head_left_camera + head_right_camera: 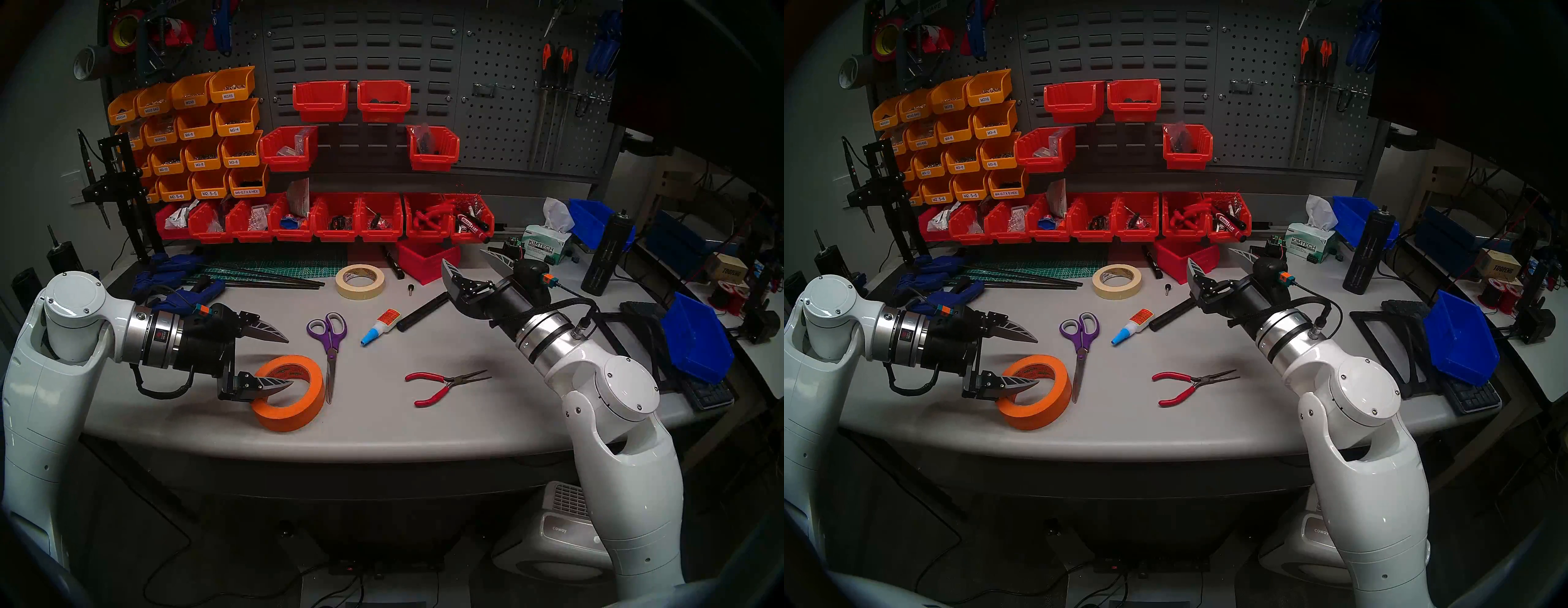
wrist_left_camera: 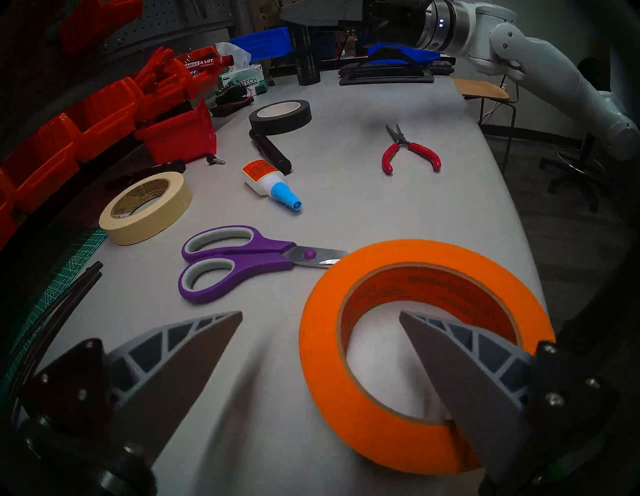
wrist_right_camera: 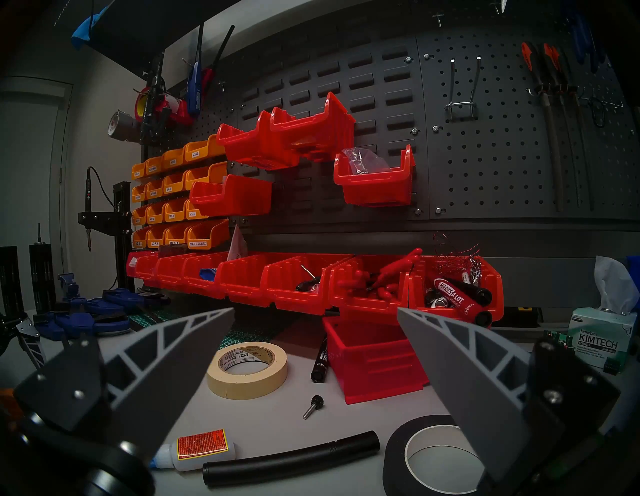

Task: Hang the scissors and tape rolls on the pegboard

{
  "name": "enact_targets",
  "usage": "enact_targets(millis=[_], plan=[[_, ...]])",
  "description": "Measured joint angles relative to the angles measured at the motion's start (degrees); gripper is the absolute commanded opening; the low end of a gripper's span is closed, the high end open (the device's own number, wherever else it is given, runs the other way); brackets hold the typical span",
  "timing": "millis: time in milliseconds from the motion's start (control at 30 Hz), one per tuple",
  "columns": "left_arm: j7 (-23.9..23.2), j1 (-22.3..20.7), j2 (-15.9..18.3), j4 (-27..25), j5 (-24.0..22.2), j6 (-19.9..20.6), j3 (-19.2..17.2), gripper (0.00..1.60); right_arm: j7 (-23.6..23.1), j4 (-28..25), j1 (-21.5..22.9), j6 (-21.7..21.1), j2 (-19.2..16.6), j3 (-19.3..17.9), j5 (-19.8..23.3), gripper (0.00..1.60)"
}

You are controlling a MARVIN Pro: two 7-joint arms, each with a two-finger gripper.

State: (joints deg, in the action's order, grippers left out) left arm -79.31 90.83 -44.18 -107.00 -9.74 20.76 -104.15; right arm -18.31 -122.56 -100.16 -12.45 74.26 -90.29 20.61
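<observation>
Fingers of your left gripper [image 2: 320,313] stand wide apart, one inside the orange roll [image 2: 322,350], one outside, straddling its wall for a pinch (nothing gripped yet). Your right gripper [image 3: 316,310] is likewise spread and empty. The scissors [image 1: 329,344] and the cream roll [image 1: 360,281] lie flat on the table [image 1: 445,416]; the pegboard [image 1: 500,123] hook [image 1: 488,88] is free. A red bin [image 3: 457,294] holds markers.
</observation>
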Motion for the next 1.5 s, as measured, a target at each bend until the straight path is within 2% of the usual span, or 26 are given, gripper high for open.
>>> enact_targets(millis=[367, 700, 733, 767, 800, 833, 867, 900, 933, 1000, 1233, 1500], plan=[[1.11, -5.40, 1.31, 1.79, 1.62, 1.17, 5.48, 1.60, -0.11, 0.00, 0.00, -0.03, 0.13, -0.05, -0.07, 1.60], [-1.37, -8.32, 5.01, 1.25, 2.79, 4.28, 9.38, 1.60, -0.21, 0.00, -0.01, -0.08, 0.23, -0.11, -0.15, 1.60], [-1.11, -8.43, 5.45, 1.09, 2.78, 4.60, 9.67, 1.45, -0.22, 0.00, -0.01, -0.09, 0.24, -0.11, -0.16, 1.60], [-0.82, -8.54, 5.90, 0.92, 2.72, 4.92, 9.99, 1.42, -0.23, 0.00, -0.01, -0.09, 0.25, -0.12, -0.18, 1.60], [-0.65, -8.61, 6.30, 0.76, 2.66, 5.11, 10.25, 1.13, -0.24, 0.00, -0.01, -0.09, 0.26, -0.12, -0.19, 1.60], [-0.55, -8.64, 6.57, 0.65, 2.62, 5.22, 10.41, 1.00, -0.24, 0.00, -0.01, -0.10, 0.27, -0.13, -0.19, 1.60], [-0.37, -8.66, 6.98, 0.52, 2.55, 5.41, 10.65, 0.78, -0.25, 0.00, -0.01, -0.10, 0.28, -0.13, -0.20, 1.60], [-0.17, -8.66, 7.39, 0.42, 2.52, 5.58, 10.94, 0.66, -0.26, 0.00, -0.01, -0.10, 0.29, -0.13, -0.21, 1.60], [0.04, -8.64, 7.83, 0.35, 2.44, 5.78, 11.27, 0.39, -0.27, 0.00, -0.01, -0.11, 0.30, -0.14, -0.22, 1.60], [0.56, -8.61, 8.57, 0.19, 2.05, 6.10, 11.81, 0.00, -0.29, 0.00, -0.01, -0.12, 0.32, -0.15, -0.24, 1.60], [1.17, -8.38, 10.31, -0.13, 0.05, 6.53, 12.38, 0.00, -0.34, 0.00, -0.01, -0.14, 0.39, -0.19, -0.32, 1.60], [1.82, -5.99, 9.31, -1.06, -1.93, 3.67, 8.76, 0.00, -0.43, 0.00, -0.01, -0.18, 0.49, -0.22, -0.40, 1.60]])
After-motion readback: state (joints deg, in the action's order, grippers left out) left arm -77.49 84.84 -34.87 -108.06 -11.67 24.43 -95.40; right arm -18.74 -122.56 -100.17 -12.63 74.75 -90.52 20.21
